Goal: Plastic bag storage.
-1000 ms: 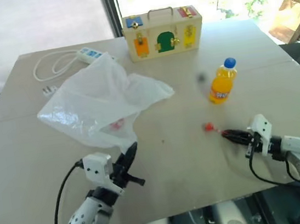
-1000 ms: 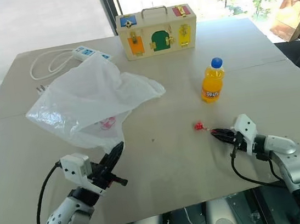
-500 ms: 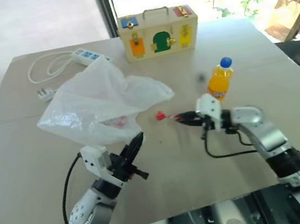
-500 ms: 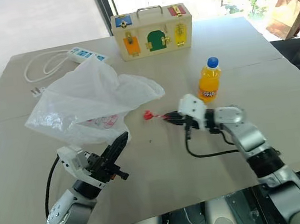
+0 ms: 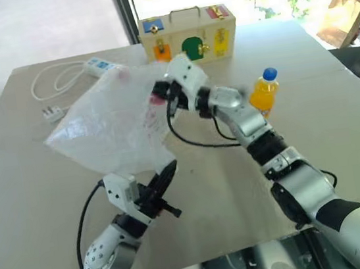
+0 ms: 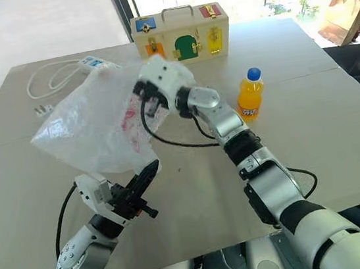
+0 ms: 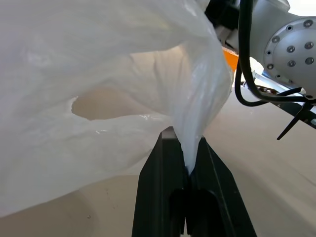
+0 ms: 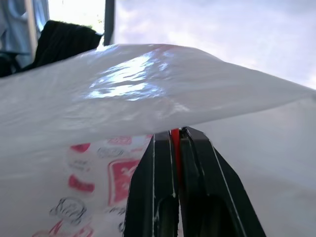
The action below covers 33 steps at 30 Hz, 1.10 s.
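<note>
bag: the plastic bag (image 5: 116, 126) is stretched up off the table (image 5: 337, 120) between my two arms, red print showing through near the right gripper.
left gripper (image 5: 166, 173): I've got it pinched tight on the bag's lower corner, film squeezed between the fingers (image 7: 163, 168).
right gripper (image 5: 160, 96): clamped down too, up at the bag's top edge, with a thin red bit stuck between the fingertips; can't tell what it is.
background: orange soda bottle (image 5: 264, 90), wooden latch box (image 5: 186, 33), power strip (image 5: 99, 66).
</note>
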Tool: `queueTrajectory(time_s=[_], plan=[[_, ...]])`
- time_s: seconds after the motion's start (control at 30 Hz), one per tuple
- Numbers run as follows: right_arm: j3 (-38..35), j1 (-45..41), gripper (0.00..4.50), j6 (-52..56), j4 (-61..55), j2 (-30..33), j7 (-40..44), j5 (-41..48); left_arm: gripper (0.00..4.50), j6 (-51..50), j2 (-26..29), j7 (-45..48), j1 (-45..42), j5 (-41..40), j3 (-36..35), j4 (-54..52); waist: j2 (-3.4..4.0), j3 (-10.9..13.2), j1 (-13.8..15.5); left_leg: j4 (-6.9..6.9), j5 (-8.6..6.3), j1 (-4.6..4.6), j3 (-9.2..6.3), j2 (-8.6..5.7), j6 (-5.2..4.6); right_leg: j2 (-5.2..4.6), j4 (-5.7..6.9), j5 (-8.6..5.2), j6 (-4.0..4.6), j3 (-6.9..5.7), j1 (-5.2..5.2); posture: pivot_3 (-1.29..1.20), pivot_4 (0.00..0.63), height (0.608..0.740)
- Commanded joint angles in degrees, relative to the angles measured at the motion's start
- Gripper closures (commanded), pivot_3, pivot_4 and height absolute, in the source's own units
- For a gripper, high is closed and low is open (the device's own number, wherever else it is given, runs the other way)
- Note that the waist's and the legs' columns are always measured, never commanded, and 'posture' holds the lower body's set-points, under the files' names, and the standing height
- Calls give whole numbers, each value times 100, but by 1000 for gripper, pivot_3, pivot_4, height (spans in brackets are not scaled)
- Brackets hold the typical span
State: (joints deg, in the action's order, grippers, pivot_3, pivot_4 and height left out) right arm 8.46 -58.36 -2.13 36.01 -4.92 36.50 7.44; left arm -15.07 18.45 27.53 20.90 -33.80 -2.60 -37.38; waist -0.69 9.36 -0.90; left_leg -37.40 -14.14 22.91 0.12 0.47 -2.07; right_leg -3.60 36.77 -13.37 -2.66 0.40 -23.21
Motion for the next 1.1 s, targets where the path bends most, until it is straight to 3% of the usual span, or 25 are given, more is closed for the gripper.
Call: queueTrajectory(time_s=[0.03,0.2,0.37,0.63,0.73,0.77,0.8,0.9,1.03,1.1], plan=[[-332,-89,4457,-410,-144,-322,-360,252,4500,146,12,127,13,39,56,-37,2,1,-18,3,1,7,6,0,2,0,5,1,-2,7,-12,0,150,739],[-490,-209,4457,-422,6,-81,-823,-4,4500,99,134,218,-290,-177,-275,115,3,3,-4,6,3,15,19,2,4,1,12,5,-7,17,-28,0,150,739],[142,9,4457,-161,287,9,-435,-482,4500,-231,406,401,-648,-870,-706,191,3,3,-34,2,4,10,32,1,3,1,13,1,-1,29,-28,0,150,739],[308,-373,4457,987,1030,-574,-409,-526,4500,-822,1063,708,-1322,-1782,-1458,732,3,4,-149,5,6,9,32,10,7,17,29,7,-11,33,-36,0,150,739],[77,-822,4457,840,1633,-772,-735,-446,4500,-926,1123,740,-1417,-1868,-1525,886,-1,11,-145,4,6,9,34,6,6,11,27,8,-12,35,-36,0,150,739],[-22,-977,3818,689,1830,-810,-898,-419,4500,-961,1118,732,-1441,-1901,-1529,921,-1,15,-143,5,6,11,33,5,7,11,26,8,-12,34,-37,0,150,739],[-113,-1097,3544,524,1990,-830,-1078,-401,4500,-988,1112,729,-1462,-1915,-1527,944,-2,19,-144,5,6,11,32,5,7,11,27,8,-12,33,-37,0,150,739],[-321,-1199,2068,343,2120,-846,-1221,-280,4500,-1034,1078,693,-1546,-1927,-1529,991,-3,19,-150,10,7,11,31,6,10,12,26,8,-11,34,-40,0,150,739],[-101,-594,178,550,1285,-645,-496,-192,4500,-1132,1045,612,-1695,-2002,-1598,1120,-5,19,-149,17,7,14,32,6,10,10,22,8,-11,35,-44,0,150,739],[288,22,38,994,223,-350,284,-51,4500,-1171,1053,601,-1744,-1986,-1590,1175,-7,17,-146,21,6,14,32,6,10,6,18,8,-11,34,-43,0,150,739]])
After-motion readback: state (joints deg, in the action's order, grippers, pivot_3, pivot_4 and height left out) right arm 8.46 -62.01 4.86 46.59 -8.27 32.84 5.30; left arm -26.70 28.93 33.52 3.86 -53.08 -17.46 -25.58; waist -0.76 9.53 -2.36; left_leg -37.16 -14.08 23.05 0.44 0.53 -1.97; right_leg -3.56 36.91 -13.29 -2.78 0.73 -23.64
